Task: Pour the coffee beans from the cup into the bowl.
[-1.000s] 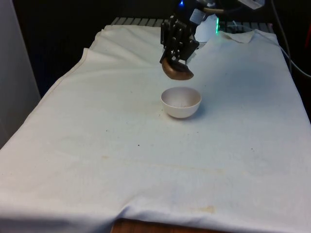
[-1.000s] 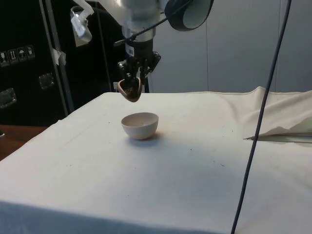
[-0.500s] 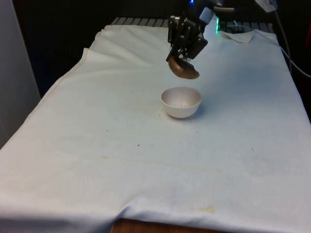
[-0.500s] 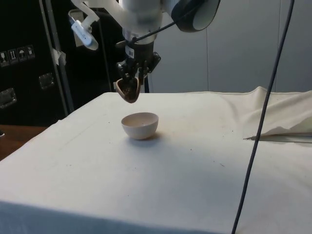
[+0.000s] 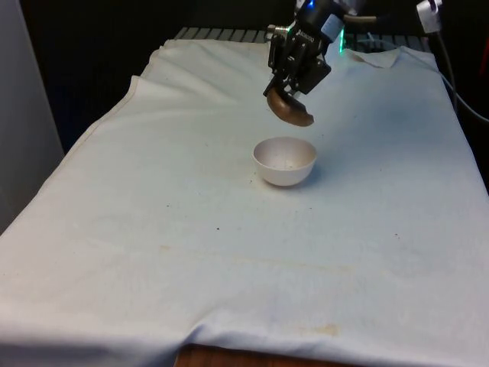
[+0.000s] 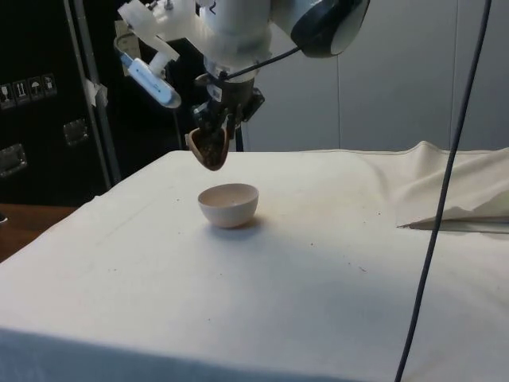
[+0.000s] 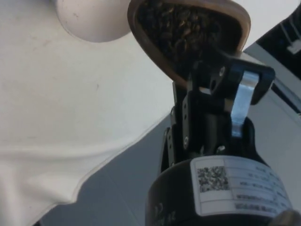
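Side view, cup (image 6: 210,146) in gripper (image 6: 217,127), above bowl (image 6: 229,204)

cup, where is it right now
The cup is held tilted in the hand, in the air just above the white bowl near the cloth's far middle in the front view, beans inside.

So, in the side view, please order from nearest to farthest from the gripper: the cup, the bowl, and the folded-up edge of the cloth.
1. Brown cup: held in the gripper, tilted, with beans inside.
2. White bowl: on the table just below the cup, apart from it.
3. Folded cloth edge: far off at the side view's right.
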Tool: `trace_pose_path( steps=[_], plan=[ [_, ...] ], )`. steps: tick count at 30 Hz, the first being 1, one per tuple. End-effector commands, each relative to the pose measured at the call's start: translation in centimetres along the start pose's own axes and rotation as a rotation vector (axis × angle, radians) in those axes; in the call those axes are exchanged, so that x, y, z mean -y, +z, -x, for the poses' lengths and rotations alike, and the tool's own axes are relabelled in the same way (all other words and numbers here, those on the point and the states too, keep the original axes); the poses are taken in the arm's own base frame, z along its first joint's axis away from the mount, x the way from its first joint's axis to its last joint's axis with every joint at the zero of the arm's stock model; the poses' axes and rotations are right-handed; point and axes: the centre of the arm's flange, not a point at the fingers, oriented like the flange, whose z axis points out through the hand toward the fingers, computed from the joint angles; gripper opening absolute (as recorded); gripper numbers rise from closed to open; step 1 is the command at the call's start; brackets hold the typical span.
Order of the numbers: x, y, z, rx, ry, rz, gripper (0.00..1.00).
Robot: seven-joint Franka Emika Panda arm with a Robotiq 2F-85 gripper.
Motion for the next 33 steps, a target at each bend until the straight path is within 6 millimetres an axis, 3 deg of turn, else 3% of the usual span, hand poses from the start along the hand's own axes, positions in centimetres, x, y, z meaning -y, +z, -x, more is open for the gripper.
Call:
trace_pose_path(
  steps=[1, 33],
  plan=[
    [-0.1, -0.5, -0.2, -0.025, 0.006, -0.005, 0.06],
    [-1.1, -0.2, 1.6, -0.229, 0.016, 0.049, 0.06]
  ],
)
